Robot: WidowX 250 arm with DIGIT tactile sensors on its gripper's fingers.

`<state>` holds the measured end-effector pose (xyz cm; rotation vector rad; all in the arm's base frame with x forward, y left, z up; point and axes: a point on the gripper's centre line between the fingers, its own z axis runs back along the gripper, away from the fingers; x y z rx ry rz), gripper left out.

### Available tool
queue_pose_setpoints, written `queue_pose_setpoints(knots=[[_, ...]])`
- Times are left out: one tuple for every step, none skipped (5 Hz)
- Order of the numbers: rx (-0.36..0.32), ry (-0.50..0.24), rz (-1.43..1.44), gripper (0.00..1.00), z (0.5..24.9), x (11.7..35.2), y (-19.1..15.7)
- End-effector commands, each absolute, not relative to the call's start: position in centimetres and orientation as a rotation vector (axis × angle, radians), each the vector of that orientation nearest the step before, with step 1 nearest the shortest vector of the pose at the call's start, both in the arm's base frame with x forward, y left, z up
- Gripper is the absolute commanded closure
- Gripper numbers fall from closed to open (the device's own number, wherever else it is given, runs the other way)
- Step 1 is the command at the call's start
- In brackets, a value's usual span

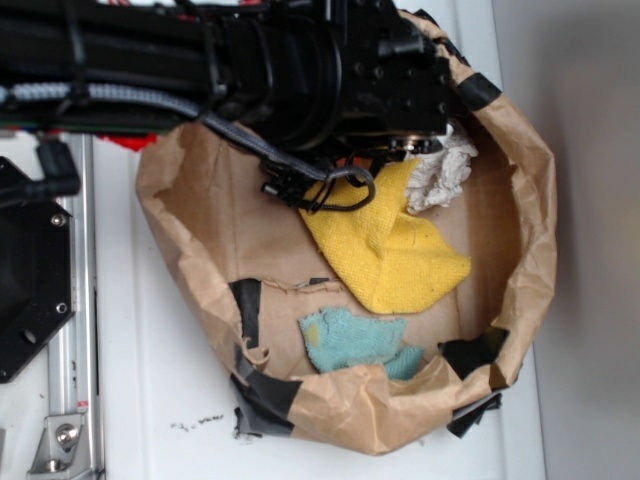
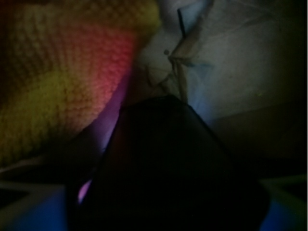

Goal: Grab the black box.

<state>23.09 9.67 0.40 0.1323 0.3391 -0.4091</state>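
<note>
In the wrist view a dark glossy shape with a rounded top corner, the black box [image 2: 168, 163], fills the lower middle very close to the lens. It lies right where my jaws are, and the fingers cannot be made out against it. The yellow cloth [image 2: 62, 86] lies to its left and creased brown paper behind it. In the exterior view my arm [image 1: 330, 70] reaches low over the back of the brown paper basin [image 1: 530, 200]. There it hides both the gripper and the box, above the yellow cloth [image 1: 390, 250].
A teal cloth [image 1: 355, 340] lies near the basin's front wall and a white rag [image 1: 445, 175] at the back right. Black tape strips [image 1: 245, 305] patch the paper. A black hexagonal plate [image 1: 30, 280] and a metal rail [image 1: 75, 350] stand at the left.
</note>
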Motion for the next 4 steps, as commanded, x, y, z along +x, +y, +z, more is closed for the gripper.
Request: queue_pose_setpoints(knots=[[0.140,0.195,-0.316,1.00,7.5,20.7,8.8],[0.075,0.093,-0.203,1.00,12.4,21.0,7.8],[0.012,0.098,-0.088,1.00,17.1,22.6,6.3],[-0.024,-0.063,0.015,1.00,18.0,21.3,5.8]])
